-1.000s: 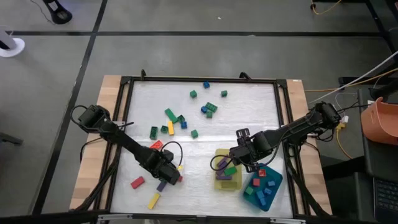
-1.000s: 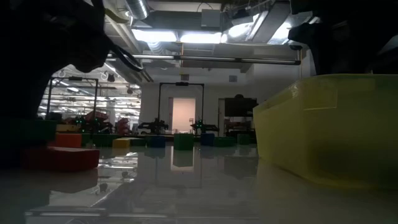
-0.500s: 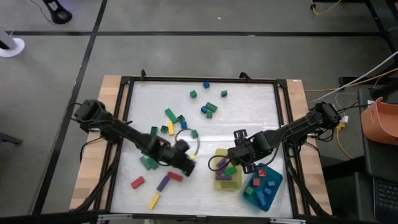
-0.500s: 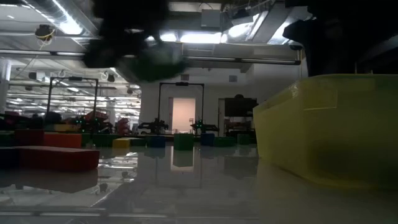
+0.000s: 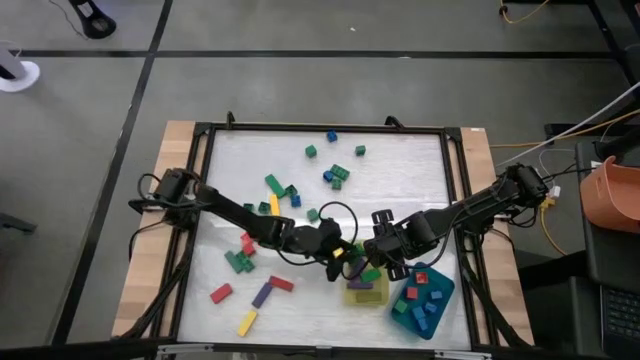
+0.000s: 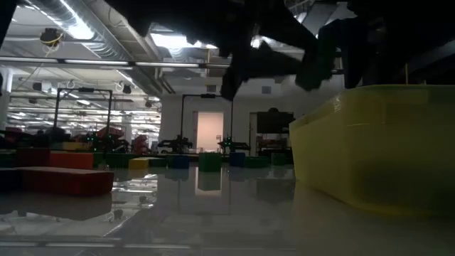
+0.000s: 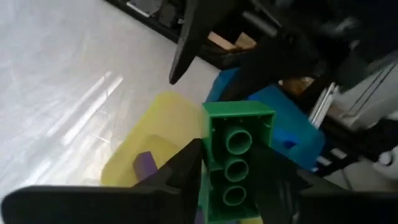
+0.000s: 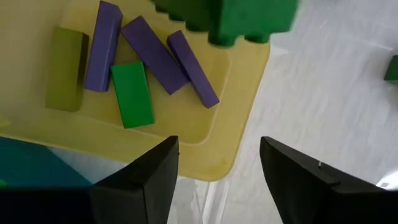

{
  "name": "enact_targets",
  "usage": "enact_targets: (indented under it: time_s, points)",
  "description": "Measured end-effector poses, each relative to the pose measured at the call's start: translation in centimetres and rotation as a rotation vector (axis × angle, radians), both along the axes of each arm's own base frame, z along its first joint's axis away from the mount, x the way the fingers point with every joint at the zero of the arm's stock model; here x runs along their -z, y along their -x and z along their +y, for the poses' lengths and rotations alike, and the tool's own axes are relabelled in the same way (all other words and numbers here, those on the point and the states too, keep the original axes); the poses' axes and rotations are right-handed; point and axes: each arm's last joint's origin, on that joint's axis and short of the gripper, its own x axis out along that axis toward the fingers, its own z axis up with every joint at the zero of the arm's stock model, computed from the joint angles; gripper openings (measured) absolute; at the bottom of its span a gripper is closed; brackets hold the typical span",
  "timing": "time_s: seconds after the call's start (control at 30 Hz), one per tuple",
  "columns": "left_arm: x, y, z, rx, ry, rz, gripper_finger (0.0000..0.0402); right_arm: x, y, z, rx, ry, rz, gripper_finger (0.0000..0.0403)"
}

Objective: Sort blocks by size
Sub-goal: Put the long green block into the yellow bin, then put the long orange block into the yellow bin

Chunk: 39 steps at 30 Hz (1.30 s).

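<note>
My left gripper (image 5: 345, 258) is shut on a long green brick (image 7: 236, 158) above the yellow tray (image 5: 365, 290), at its left rim. The brick also shows in the right wrist view (image 8: 233, 15). My right gripper (image 8: 217, 180) is open and empty over the same tray, just right of the left one (image 5: 380, 260). In the tray lie purple bricks (image 8: 152, 53), a green brick (image 8: 132, 93) and a yellow one (image 8: 65, 68). The teal tray (image 5: 422, 300) holds small blue and red cubes. Loose blocks (image 5: 330, 170) lie on the white table. My left gripper pinches the green brick by its two long sides (image 7: 210, 180) between its two fingers, which lie across it. The fingers come from the table's left, slanting down. The brick is lifted clear, and its hollow underside (image 7: 231, 168) faces the wrist camera.
Loose bricks lie at the near left: red (image 5: 222, 293), purple (image 5: 262, 292), yellow (image 5: 247, 322), green (image 5: 238, 262). A black frame (image 5: 205, 135) borders the table. The two grippers stand close together over the yellow tray (image 6: 377, 142).
My left gripper has risen from the bricks at the near left and gone toward the table's right edge, carrying the green brick clear of the table up to the yellow tray. The bricks it covered now show.
</note>
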Motion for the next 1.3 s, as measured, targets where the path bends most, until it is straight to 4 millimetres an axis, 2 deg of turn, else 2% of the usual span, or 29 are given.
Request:
enact_targets:
  time_s: [0.13, 0.33, 0.53, 0.67, 0.87, 1.07, 1.3]
  points:
    - [1.2, -0.3, 0.4, -0.007, -0.012, 0.032, 0.0151, 0.0, 0.0, 0.0, -0.001, 0.000, -0.001, 0.0225]
    - [1.2, -0.2, 1.5, 0.000, -0.049, 0.092, 0.0190, 0.0, 0.0, 0.0, -0.001, -0.001, -0.003, 0.0225]
    - [-0.7, 2.1, 2.2, 0.246, -0.034, 0.292, 0.0189, 0.0, 0.0, 0.0, -0.001, -0.001, -0.002, 0.0225]
    - [-0.2, 4.1, 0.9, 0.373, -0.018, 0.479, 0.0187, 0.0, 0.0, 0.0, -0.001, 0.000, 0.000, 0.0225]
    - [1.0, 6.8, -1.5, 0.454, -0.069, 0.703, 0.0187, 0.0, 0.0, 0.0, -0.001, 0.000, 0.000, 0.0225]
    - [1.3, 7.9, -3.4, 0.491, -0.120, 0.741, 0.0185, 0.0, 0.0, 0.0, -0.001, 0.000, 0.000, 0.0225]
    - [2.1, 9.2, -4.6, 0.535, -0.265, 0.759, 0.0185, 0.0, -0.1, -0.1, 0.003, 0.018, -0.011, 0.0225]
